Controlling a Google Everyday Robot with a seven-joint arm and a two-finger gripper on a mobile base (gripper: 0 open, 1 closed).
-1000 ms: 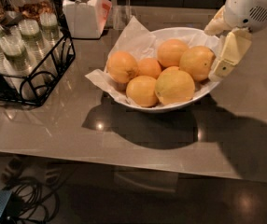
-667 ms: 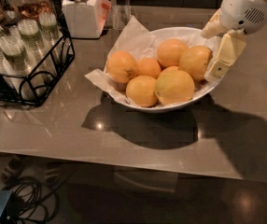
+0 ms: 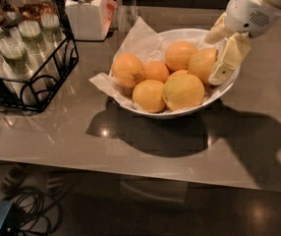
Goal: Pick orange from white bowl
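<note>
A grey, glossy table (image 3: 130, 146) fills most of the camera view, with the dark floor and a tangle of cables (image 3: 27, 205) showing below its near edge. The white bowl (image 3: 177, 113) stands right of centre on it, lined with crumpled white paper (image 3: 140, 38) that sticks up at the back left and spills over the left rim.

The robot's white arm housing (image 3: 253, 9) comes in from the upper right corner and ends in the gripper (image 3: 215, 58), which hangs over the bowl's right side. Its two cream fingers (image 3: 229, 58) stand apart and hold nothing. One is just above the far right rim. The longer one slants down inside the right wall.

A black wire rack (image 3: 42, 87) sits at the left edge, holding lidded clear cups (image 3: 30, 31). A white lidded jar (image 3: 86, 14) stands behind it at the back of the table, and a glass jar (image 3: 30, 4) is in the top left corner.

Six fruits lie in the bowl. A big, paler yellowish one (image 3: 182, 90) lies at the front. The orange (image 3: 200, 65) lies behind it on the right, against the bowl's right side, with its right edge covered by the longer finger. Whether the finger touches it cannot be told. A round orange fruit (image 3: 128, 70) lies at the left, another (image 3: 181, 54) at the back, one (image 3: 149, 96) at the front left, and the smallest (image 3: 156, 71) in the middle.
</note>
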